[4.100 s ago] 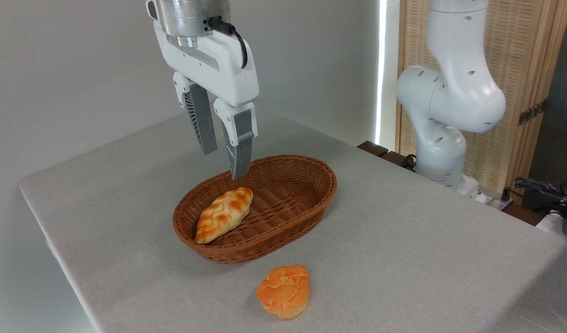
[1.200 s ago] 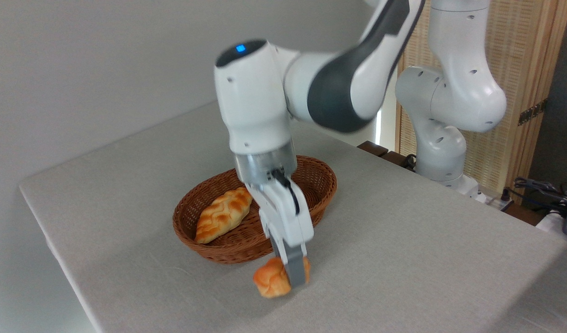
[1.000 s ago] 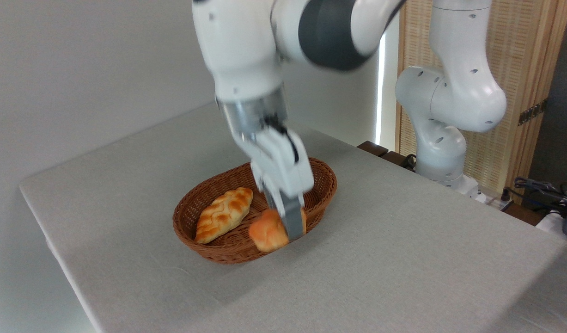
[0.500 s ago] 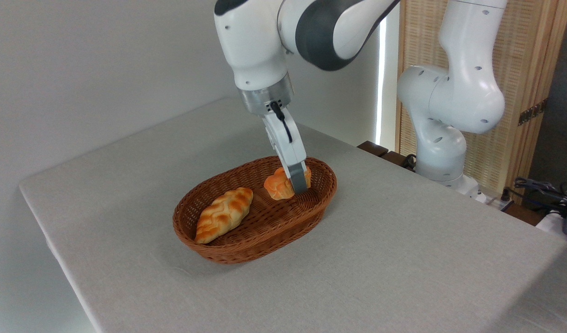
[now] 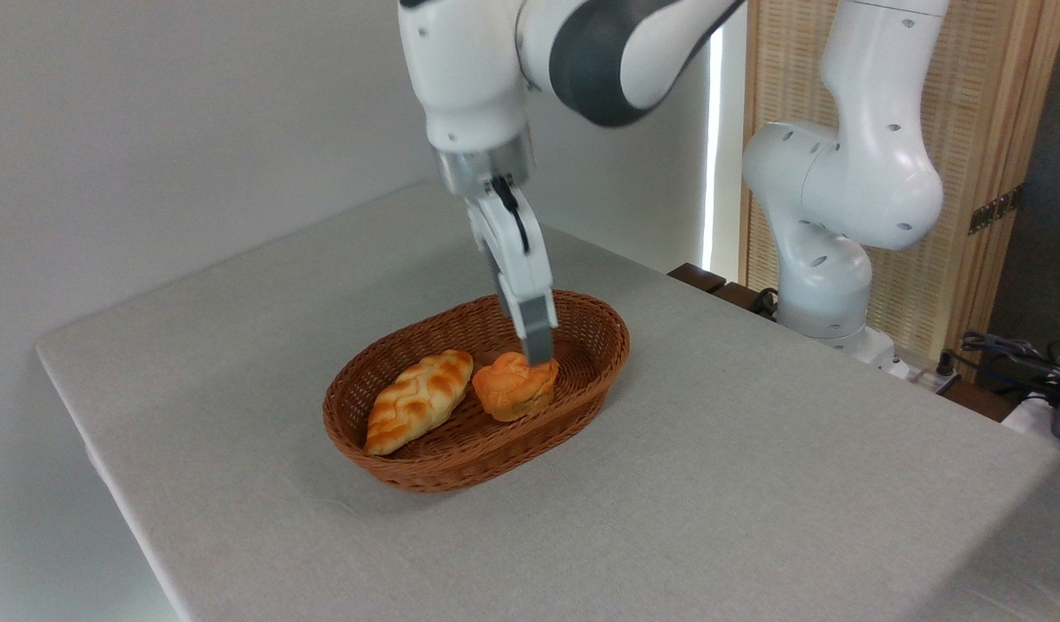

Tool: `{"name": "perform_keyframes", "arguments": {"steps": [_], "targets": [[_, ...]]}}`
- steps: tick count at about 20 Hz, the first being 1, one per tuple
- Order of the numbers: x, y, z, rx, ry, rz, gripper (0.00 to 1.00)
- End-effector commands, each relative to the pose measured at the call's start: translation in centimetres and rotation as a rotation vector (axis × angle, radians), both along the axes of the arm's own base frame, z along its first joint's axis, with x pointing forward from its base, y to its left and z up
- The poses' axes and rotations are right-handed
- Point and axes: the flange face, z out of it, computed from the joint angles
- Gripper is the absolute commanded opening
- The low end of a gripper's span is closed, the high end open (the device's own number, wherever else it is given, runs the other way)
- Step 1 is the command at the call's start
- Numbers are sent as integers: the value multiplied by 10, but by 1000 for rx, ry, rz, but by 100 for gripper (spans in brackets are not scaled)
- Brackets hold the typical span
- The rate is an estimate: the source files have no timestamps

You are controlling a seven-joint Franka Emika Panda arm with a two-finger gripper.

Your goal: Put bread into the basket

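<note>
The bread point(image 5: 511, 388), a small deep-orange bun with a cracked top, lies on the floor of the reddish-brown wicker basket point(image 5: 486, 460), near its middle. My gripper point(image 5: 538, 352) hangs just above the bun's upper right edge, pointing down and seen edge-on, so the near finger covers the far one. The bun rests free below the fingertips, with nothing held between them.
A longer pale-golden braided loaf point(image 5: 417, 400) lies in the basket's left half, next to the bun. The arm's white base point(image 5: 828, 259) stands at the table's far right. Cables and a wooden screen are behind it. The grey table point(image 5: 754, 484) drops off at the left and front.
The gripper picked the bun up from the table in front of the basket and carried it over the rim. Since half a second ago the bun has dropped onto the basket floor and the gripper has risen slightly.
</note>
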Motion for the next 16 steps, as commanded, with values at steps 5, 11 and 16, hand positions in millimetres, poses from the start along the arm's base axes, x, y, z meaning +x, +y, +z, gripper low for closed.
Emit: {"name": "perform_keyframes", "arguments": {"steps": [5, 11, 16], "targets": [[92, 25, 127, -17, -111, 335, 100], [114, 46, 141, -15, -112, 370, 100], [107, 42, 134, 28, -74, 353, 100]]}}
